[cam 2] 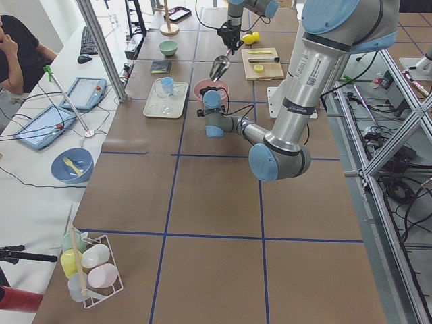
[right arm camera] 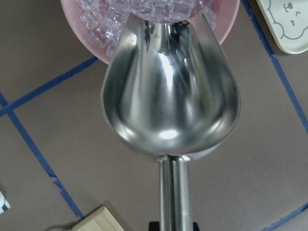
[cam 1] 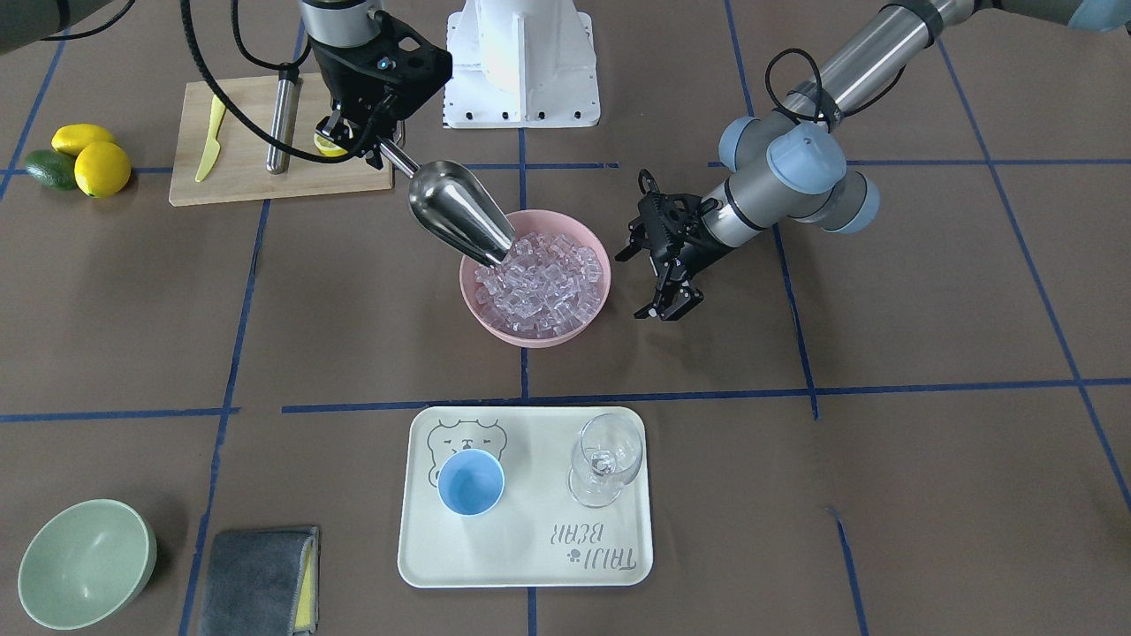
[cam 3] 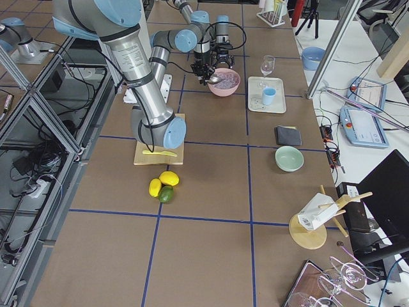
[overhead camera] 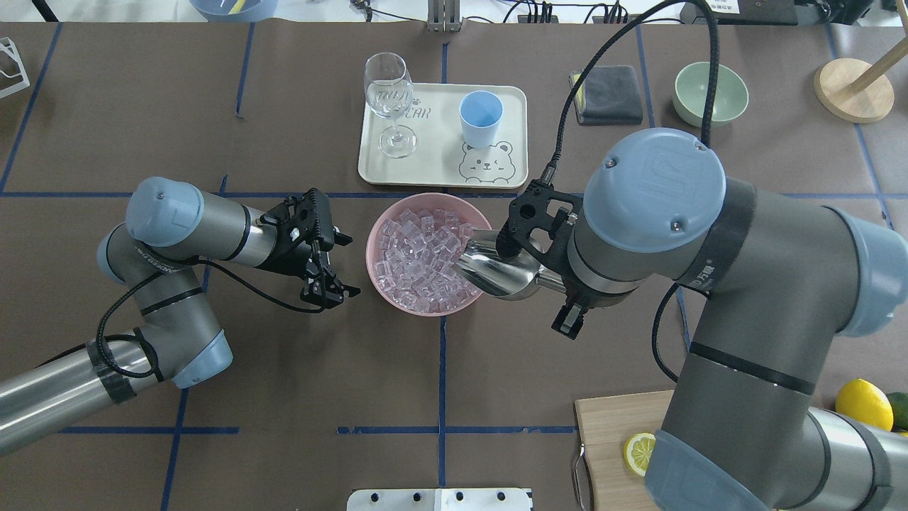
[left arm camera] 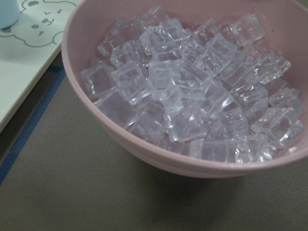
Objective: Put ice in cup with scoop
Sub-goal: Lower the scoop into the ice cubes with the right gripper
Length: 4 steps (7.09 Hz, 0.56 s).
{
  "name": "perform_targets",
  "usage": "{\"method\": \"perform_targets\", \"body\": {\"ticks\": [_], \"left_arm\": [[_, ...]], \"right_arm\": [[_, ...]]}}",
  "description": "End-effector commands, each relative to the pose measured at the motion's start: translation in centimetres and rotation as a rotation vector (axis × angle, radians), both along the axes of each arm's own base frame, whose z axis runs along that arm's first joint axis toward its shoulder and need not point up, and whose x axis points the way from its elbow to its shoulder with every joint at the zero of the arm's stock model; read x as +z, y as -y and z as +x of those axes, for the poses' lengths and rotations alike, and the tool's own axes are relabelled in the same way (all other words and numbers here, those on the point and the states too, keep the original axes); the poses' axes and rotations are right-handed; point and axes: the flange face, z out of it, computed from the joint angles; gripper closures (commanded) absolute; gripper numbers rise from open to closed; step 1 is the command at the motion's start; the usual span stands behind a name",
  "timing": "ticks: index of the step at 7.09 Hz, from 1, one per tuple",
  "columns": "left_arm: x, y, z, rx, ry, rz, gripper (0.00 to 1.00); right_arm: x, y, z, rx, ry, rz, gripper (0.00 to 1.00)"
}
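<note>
The ice (cam 1: pixel 539 283) heaps a pink bowl (cam 1: pixel 495 331) mid-bench. The scoop (cam 1: pixel 459 212), its trough empty, tilts lip-down onto the pile, seemingly to dig, its handle clenched by the right tool (cam 1: pixel 380 150). The left tool (cam 1: pixel 667 311) hangs released beside the bowl. The cup (cam 1: pixel 471 481) stands empty on its tray (cam 1: pixel 530 565).

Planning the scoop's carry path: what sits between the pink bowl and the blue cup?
Overhead, nothing stands there: just a blue tape line and bare tray with its bear drawing.
</note>
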Motion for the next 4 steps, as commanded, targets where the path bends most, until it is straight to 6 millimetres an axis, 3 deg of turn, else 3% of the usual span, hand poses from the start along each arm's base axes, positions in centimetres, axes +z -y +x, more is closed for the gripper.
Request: {"method": "perform_targets", "body": {"ticks": [1,4], "left_arm": [[-0.6,0.1,0.1,0.000,-0.010,0.007,0.00],[-1.0,0.1,0.1,0.000,-0.015,0.011,0.00]], "right_arm": [[-1.4,0.9,-0.8,-0.084,-0.122,0.039,1.00],[-2.7,3.1,-3.0,-0.093,-0.179,0.035,1.00]]}}
